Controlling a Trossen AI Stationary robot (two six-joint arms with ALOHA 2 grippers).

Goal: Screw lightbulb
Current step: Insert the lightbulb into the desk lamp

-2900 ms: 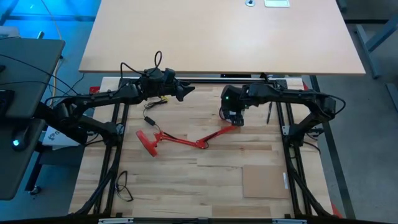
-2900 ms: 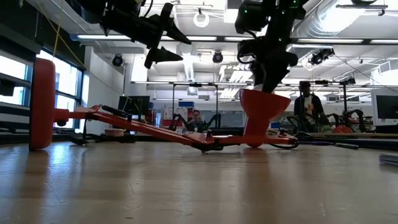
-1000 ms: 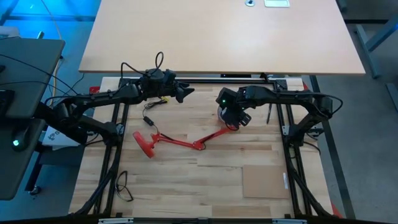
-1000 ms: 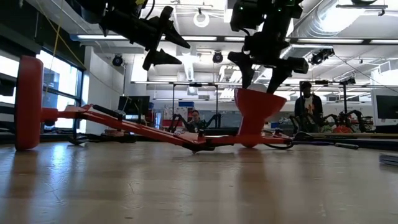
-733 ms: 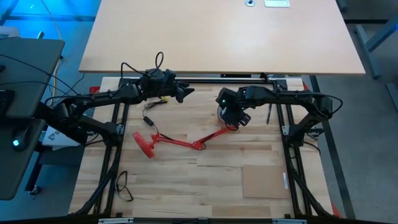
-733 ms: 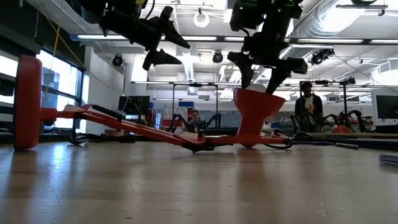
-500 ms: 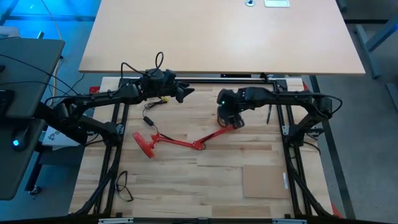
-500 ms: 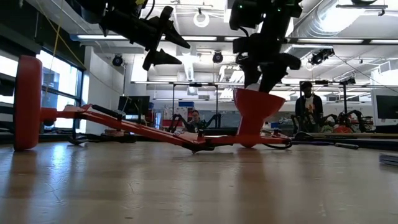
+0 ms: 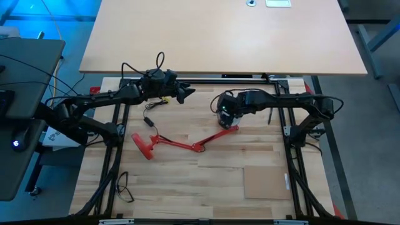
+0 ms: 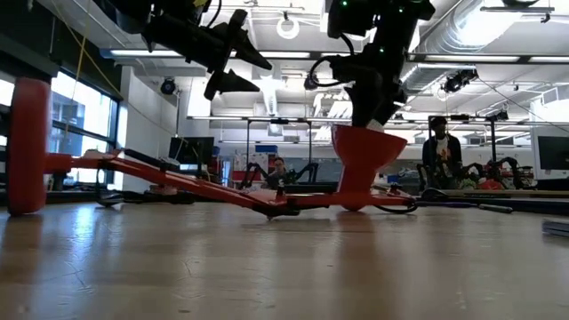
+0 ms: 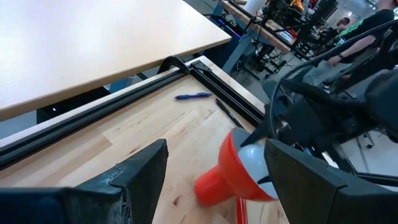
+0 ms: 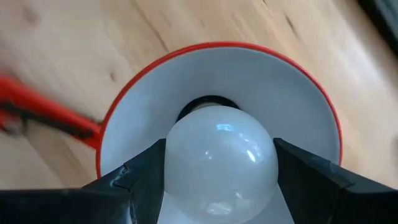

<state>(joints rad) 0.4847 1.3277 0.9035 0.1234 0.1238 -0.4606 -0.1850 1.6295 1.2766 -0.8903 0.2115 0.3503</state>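
The red desk lamp lies on the wooden table, its flat base [image 9: 142, 144] at the left and its jointed arm [image 9: 197, 147] in the middle. Its shade [image 10: 364, 156] stands mouth up on the right. The white lightbulb [image 12: 221, 155] sits in the shade's white inside [image 12: 292, 93]. My right gripper [image 9: 226, 117] reaches down into the shade and is shut on the bulb. My left gripper [image 9: 184, 92] is open and empty in the air near the table's far edge, left of the shade; its wrist view shows the shade [image 11: 239, 168]. My right gripper pinches the bulb's round glass globe [image 12: 180, 168] between its two fingers, one on each side. The fingers [image 12: 140, 186] come from above and point down into the shade's mouth. The bulb stands upright, its lower end in the dark socket hole [image 12: 208, 102].
A black cable [image 9: 150, 119] lies near the lamp's base and another [image 9: 125, 184] at the near left. A cardboard patch [image 9: 265, 182] lies at the near right. Pens [image 11: 194, 96] lie by the far rail. A larger tabletop [image 9: 219, 37] stands behind. A person [image 10: 437, 147] is in the room beyond.
My right gripper's fingers, already at the shade a second ago, have closed a little on the bulb. The gripper has turned about its own axis. The lamp has slid a little toward the table's left edge, most at its base.
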